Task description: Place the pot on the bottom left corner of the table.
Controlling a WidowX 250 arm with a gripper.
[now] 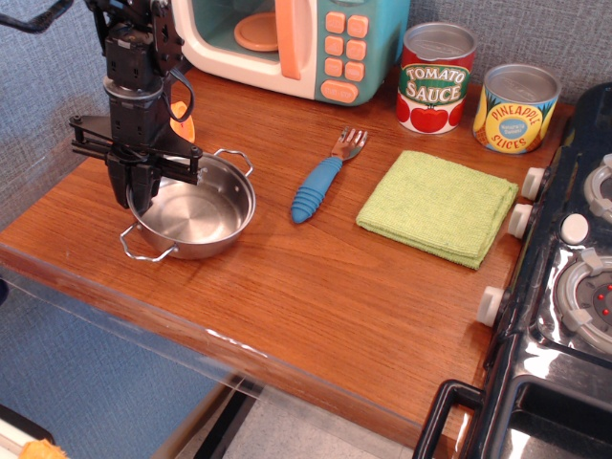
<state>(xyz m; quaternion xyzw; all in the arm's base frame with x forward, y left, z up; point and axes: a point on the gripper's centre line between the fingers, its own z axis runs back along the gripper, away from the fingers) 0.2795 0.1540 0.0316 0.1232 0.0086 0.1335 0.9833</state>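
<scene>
The shiny steel pot [201, 215] with two wire loop handles sits near the front left corner of the wooden table [316, 287], its base on or just above the wood. My gripper [139, 196] comes down from above. Its black fingers are closed over the pot's left rim, one inside and one outside. The arm hides part of the rim.
An orange half [182, 124] peeks out behind the arm. A blue-handled fork [320, 182] and a green cloth [438, 206] lie to the right. A toy microwave [296, 43], a tomato sauce can [436, 76] and a pineapple can [516, 107] stand at the back. A black stove [574, 287] is at the right.
</scene>
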